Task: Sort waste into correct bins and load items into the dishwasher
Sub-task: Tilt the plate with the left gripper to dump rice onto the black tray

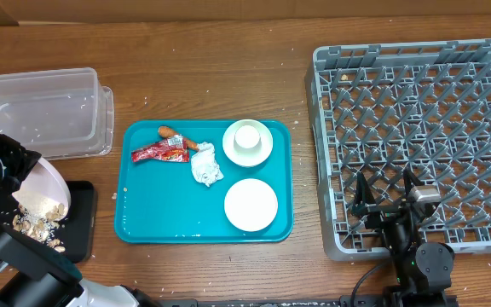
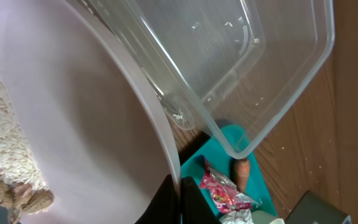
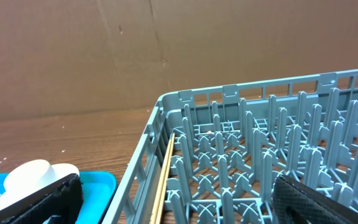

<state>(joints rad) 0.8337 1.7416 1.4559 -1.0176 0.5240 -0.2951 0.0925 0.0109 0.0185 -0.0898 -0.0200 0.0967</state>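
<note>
My left gripper (image 2: 180,202) is shut on the rim of the pale pink-white plate (image 1: 45,183), which it holds tilted over the flat black tray (image 1: 82,223). White rice (image 2: 5,143) and beige crumbs (image 2: 17,198) cling to the plate's low side, and some lie on the black tray. On the teal tray (image 1: 152,217) are the red wrapper (image 1: 160,153), the carrot-like stick (image 1: 175,134), the napkin ball (image 1: 206,165), a white bowl (image 1: 262,152) holding the small cup (image 1: 247,135), and a second white bowl (image 1: 251,205). My right gripper (image 1: 386,192) hangs open and empty over the grey dish rack's (image 1: 424,128) near-left corner.
The clear plastic tub (image 1: 41,111) stands at the back left, just beyond the plate. A pair of thin wooden sticks (image 3: 163,180) lies along the rack's left wall. Rice grains are scattered on the wooden table around the black tray.
</note>
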